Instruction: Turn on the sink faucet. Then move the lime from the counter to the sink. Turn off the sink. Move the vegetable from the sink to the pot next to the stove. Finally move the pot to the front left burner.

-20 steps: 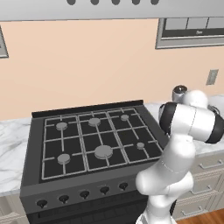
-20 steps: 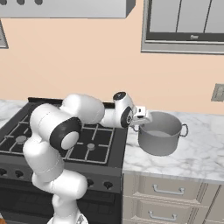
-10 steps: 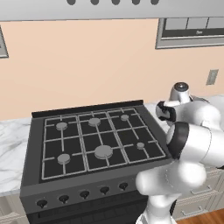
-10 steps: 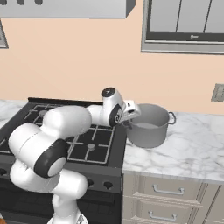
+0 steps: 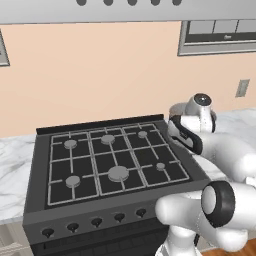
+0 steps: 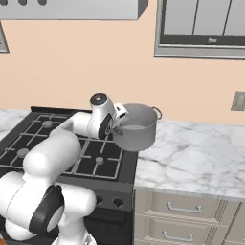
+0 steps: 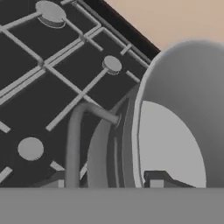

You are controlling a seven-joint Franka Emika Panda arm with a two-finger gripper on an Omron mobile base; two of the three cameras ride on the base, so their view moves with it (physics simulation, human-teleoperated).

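The grey steel pot [image 6: 137, 127] hangs just above the stove's right edge, where the black stove [image 6: 52, 143] meets the marble counter [image 6: 196, 155]. My gripper [image 6: 116, 126] is shut on the pot's left rim beside a side handle [image 7: 74, 135]. In the hand view the pot wall [image 7: 131, 144] runs between my fingertips, and the pale pot floor [image 7: 170, 144] shows nothing on it. The front left burner [image 5: 73, 181] is bare. The lime, the sink and the faucet are out of view.
Grey grates cover the stove [image 5: 110, 160], with a row of knobs [image 5: 95, 222] along its front. Marble counter [image 5: 15, 170] also lies left of the stove. A wall outlet [image 6: 238, 101] and a window [image 6: 201, 28] sit behind the counter, drawers [image 6: 184, 208] below it.
The arm has swung left with the pot in its grip, carrying it from over the counter to the stove's right edge. The jaws have kept their hold.
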